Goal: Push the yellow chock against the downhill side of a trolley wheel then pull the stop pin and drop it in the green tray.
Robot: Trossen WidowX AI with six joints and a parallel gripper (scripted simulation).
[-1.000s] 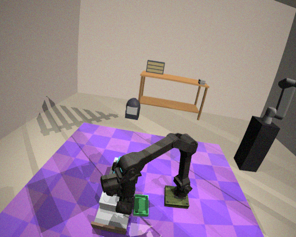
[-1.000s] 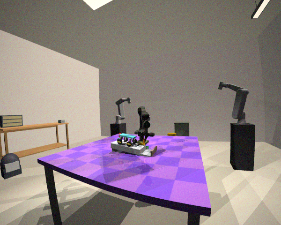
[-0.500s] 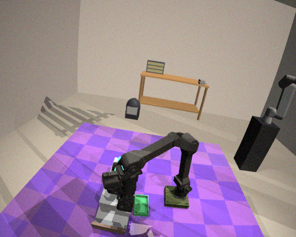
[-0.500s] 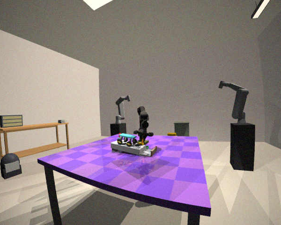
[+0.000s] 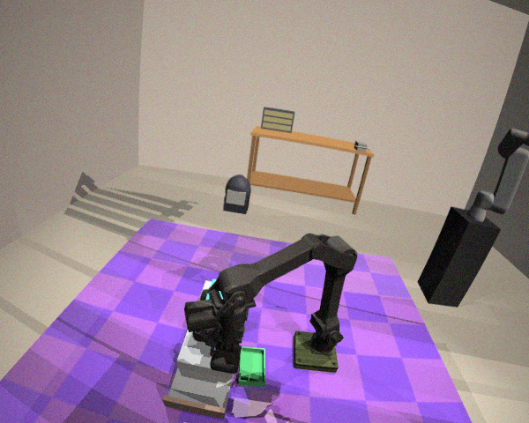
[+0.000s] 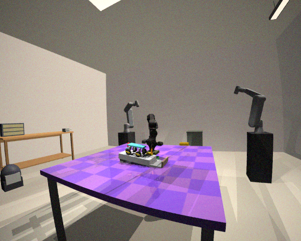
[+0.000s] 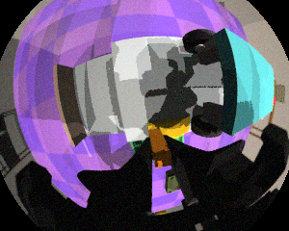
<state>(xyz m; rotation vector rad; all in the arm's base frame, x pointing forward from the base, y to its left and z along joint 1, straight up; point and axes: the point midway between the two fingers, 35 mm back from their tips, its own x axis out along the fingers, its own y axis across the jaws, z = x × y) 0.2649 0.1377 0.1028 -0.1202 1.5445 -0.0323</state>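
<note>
My gripper (image 6: 151, 149) (image 7: 156, 139) is shut on the orange handle of the yellow chock (image 6: 149, 153) (image 7: 177, 128). The chock is at the ramp (image 5: 200, 378) (image 6: 137, 158) (image 7: 96, 96), just downhill of the trolley's near-side wheel in the wrist view; I cannot tell whether they touch. Its black base is not clearly visible. The trolley (image 6: 136, 145) (image 7: 254, 87), cyan-topped with dark wheels, stands on the upper ramp. The red head of the stop pin (image 6: 128, 143) (image 7: 274, 100) shows at its uphill end. The green tray (image 5: 252, 363) (image 6: 157, 157) sits beside the ramp, partly hidden in the wrist view.
A brown end board (image 5: 193, 406) (image 6: 164, 161) (image 7: 67, 103) closes the ramp's low end. The arm's olive base plate (image 5: 315, 352) stands on the purple checkered table (image 5: 361, 391) (image 6: 197, 181), beyond the tray from the ramp. The arm hides much of the ramp and trolley in the top view.
</note>
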